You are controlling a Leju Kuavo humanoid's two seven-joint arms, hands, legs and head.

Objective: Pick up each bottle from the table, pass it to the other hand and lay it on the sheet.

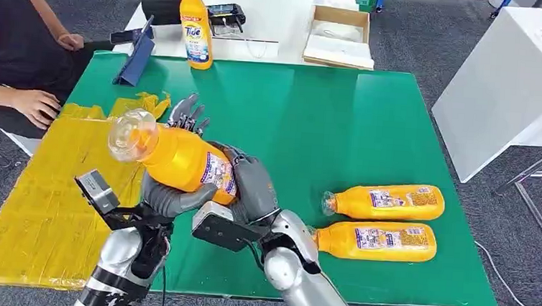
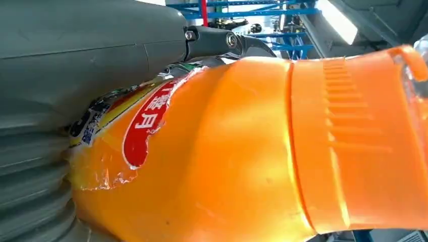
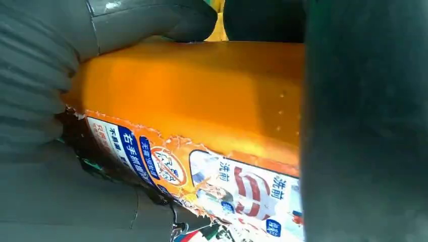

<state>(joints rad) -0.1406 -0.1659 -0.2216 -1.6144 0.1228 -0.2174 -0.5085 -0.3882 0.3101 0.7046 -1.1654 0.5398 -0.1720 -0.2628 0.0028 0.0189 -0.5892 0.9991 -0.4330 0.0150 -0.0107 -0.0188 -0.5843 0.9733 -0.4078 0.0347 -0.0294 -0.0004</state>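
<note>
An orange detergent bottle (image 1: pixel 181 157) (image 2: pixel 252 151) (image 3: pixel 202 85) with a clear cap hangs tilted above the green table's (image 1: pixel 328 121) left part, cap toward the yellow sheet (image 1: pixel 41 202). My right hand (image 1: pixel 251 184) grips its base end, with the thumb (image 3: pixel 151 20) over the bottle. The bottle rests against my left hand (image 1: pixel 168 198): the thumb lies under it and the fingers (image 1: pixel 188 115) stick up, spread, behind it. Two more orange bottles (image 1: pixel 382 201) (image 1: pixel 377 241) lie side by side on the table's right front. A further one (image 1: pixel 196 25) stands upright at the far edge.
A person sits at the left, one hand (image 1: pixel 37 104) by the sheet's far corner. A blue tablet stand (image 1: pixel 136 57) is on the table's far left. A white table behind carries a cardboard box (image 1: pixel 337 35) and dark devices. A white cabinet (image 1: pixel 503 83) stands to the right.
</note>
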